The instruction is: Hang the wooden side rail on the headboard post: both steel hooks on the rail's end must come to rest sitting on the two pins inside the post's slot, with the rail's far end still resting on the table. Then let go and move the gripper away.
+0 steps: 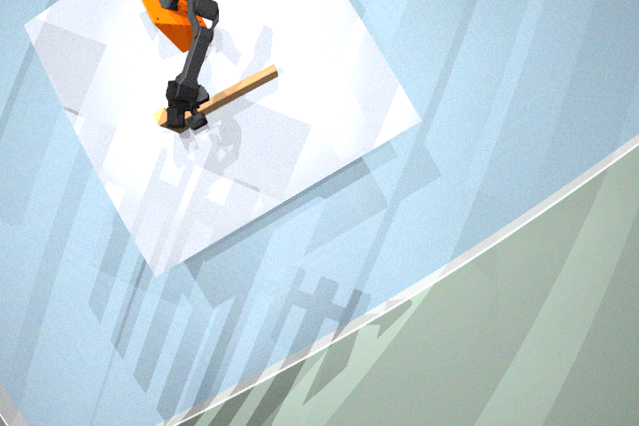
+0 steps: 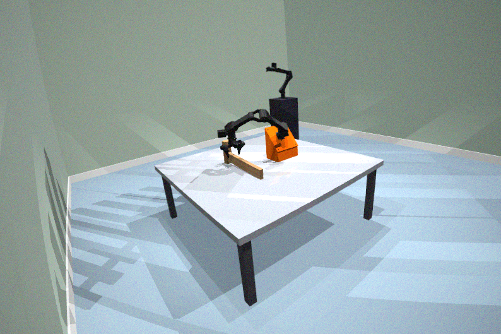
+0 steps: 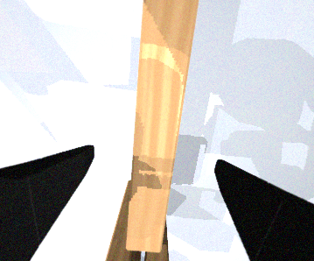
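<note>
The wooden side rail point(image 1: 247, 83) point(image 2: 248, 167) point(image 3: 163, 109) slopes from the short wooden headboard post point(image 1: 158, 115) point(image 2: 225, 158) down to the table, where its far end rests. My gripper point(image 1: 185, 120) point(image 2: 235, 148) point(image 3: 155, 158) is open. It sits just above the rail's post end, with a black finger on each side and clear of the wood. In the wrist view the rail runs up the middle and its near end meets the post at the bottom edge. The steel hooks and the pins are hidden.
The arm's orange base block point(image 1: 175, 31) point(image 2: 282, 148) stands on the white table point(image 1: 309, 23) point(image 2: 303, 184) behind the rail. A second arm on a black pedestal point(image 2: 284, 111) stands on the floor beyond the table.
</note>
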You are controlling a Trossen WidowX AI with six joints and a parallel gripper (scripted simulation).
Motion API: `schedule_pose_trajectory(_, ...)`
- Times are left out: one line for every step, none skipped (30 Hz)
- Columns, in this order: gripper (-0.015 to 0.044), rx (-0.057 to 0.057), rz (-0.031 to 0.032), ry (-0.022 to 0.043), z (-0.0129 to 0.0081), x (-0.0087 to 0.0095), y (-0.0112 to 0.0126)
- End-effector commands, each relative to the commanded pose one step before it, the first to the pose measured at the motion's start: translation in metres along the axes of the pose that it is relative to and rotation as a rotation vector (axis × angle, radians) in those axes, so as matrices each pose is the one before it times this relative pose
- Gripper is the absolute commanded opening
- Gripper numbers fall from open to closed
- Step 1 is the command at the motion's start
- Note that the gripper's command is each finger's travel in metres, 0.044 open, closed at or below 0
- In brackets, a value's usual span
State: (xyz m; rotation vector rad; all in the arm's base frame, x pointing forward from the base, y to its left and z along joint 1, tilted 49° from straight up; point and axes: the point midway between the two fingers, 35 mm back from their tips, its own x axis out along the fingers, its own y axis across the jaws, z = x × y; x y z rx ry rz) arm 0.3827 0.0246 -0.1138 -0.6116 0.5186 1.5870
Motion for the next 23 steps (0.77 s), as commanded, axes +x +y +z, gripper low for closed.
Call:
schedule_pose_trajectory(0.044,-0.0044,0.00697,0.00139,0.01142,0.00021,0.00056)
schedule_pose_trajectory(0.044,0.0002,0.00016,-0.00049,0.00802,0.00012,0.00034)
schedule_pose_trajectory(0.044,0.0001,0.00019,-0.00061,0.00751,0.00016,0.00051)
schedule_pose_trajectory(0.044,0.0,0.00008,-0.00025,0.00262,0.00007,0.00022)
schedule_pose_trajectory(0.044,0.0,0.0,0.0,0.0,0.0,0.0)
schedule_pose_trajectory(0.044,0.0,0.0,0.0,0.0,0.0,0.0)
schedule_pose_trajectory(0.044,0.0,0.0,0.0,0.0,0.0,0.0)
schedule_pose_trajectory(0.044,-0.0103,0.0057,0.00163,-0.00171,0.00172,-0.00114)
schedule_pose_trajectory(0.044,0.0,0.0,0.0,0.0,0.0,0.0)
schedule_pose_trajectory(0.044,0.0,0.0,0.0,0.0,0.0,0.0)
schedule_pose_trajectory(0.044,0.0,0.0,0.0,0.0,0.0,0.0)
schedule_pose_trajectory(0.044,0.0,0.0,0.0,0.0,0.0,0.0)
schedule_pose_trajectory(0.044,0.0,0.0,0.0,0.0,0.0,0.0)
schedule_pose_trajectory(0.044,0.0,0.0,0.0,0.0,0.0,0.0)
schedule_pose_trajectory(0.044,0.0,0.0,0.0,0.0,0.0,0.0)
schedule_pose_trajectory(0.044,0.0,0.0,0.0,0.0,0.0,0.0)
schedule_pose_trajectory(0.044,0.0,0.0,0.0,0.0,0.0,0.0)
schedule_pose_trajectory(0.044,0.0,0.0,0.0,0.0,0.0,0.0)
schedule_pose_trajectory(0.044,0.0,0.0,0.0,0.0,0.0,0.0)
schedule_pose_trajectory(0.044,0.0,0.0,0.0,0.0,0.0,0.0)
schedule_pose_trajectory(0.044,0.0,0.0,0.0,0.0,0.0,0.0)
schedule_pose_trajectory(0.044,0.0,0.0,0.0,0.0,0.0,0.0)
schedule_pose_trajectory(0.044,0.0,0.0,0.0,0.0,0.0,0.0)
